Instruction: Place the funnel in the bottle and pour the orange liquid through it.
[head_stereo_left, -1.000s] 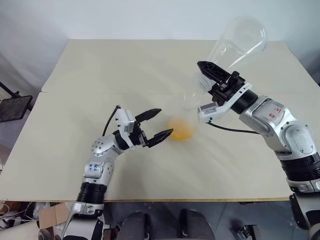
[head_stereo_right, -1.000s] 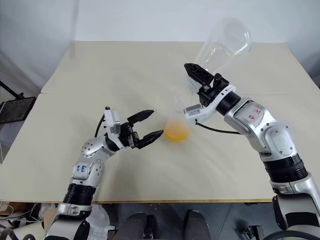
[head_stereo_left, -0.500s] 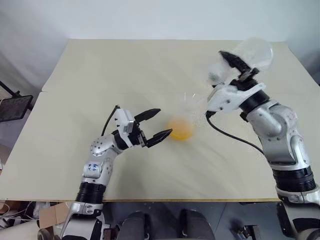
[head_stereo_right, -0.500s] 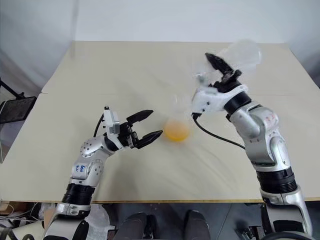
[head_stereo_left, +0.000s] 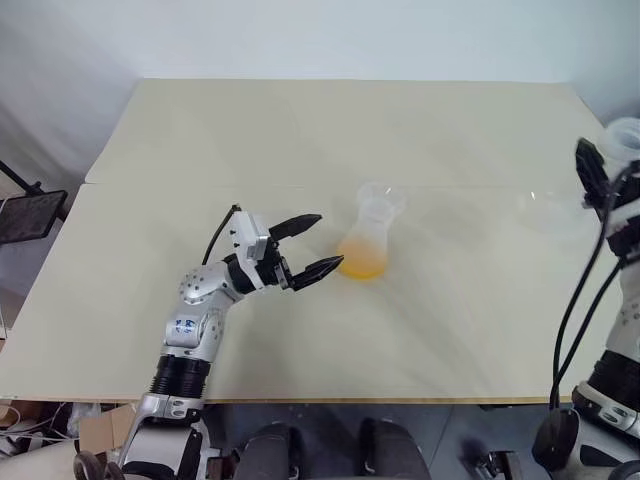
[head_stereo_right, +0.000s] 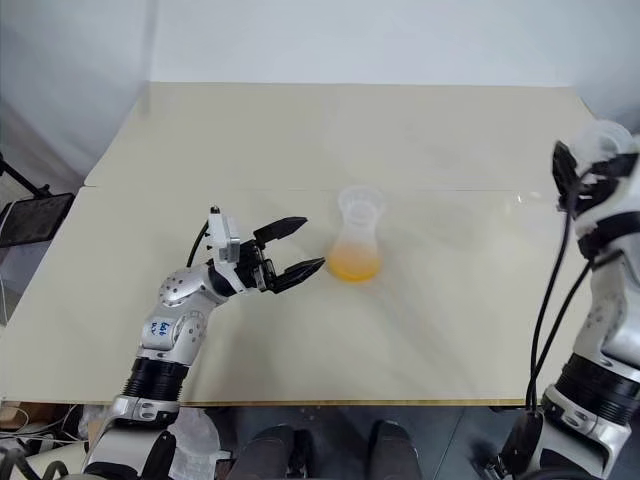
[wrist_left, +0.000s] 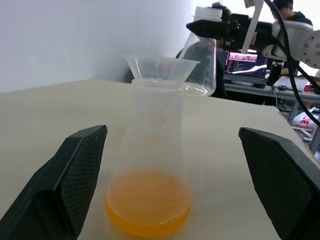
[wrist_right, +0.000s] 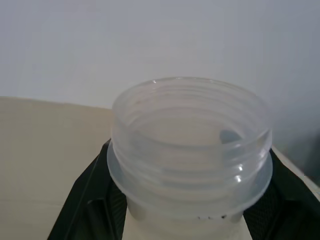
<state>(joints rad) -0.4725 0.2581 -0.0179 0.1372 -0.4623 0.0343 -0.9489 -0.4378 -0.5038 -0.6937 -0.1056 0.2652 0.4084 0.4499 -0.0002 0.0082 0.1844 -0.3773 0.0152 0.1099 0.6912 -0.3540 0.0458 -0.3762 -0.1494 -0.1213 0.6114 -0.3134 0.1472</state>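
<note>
The bottle stands upright mid-table, the funnel seated in its neck and the orange liquid pooled in its base; my left gripper hangs just beside it, jaws wide and empty, not touching; my right gripper, at the table's right edge, is clamped around the threaded neck of the clear pouring vessel.
</note>
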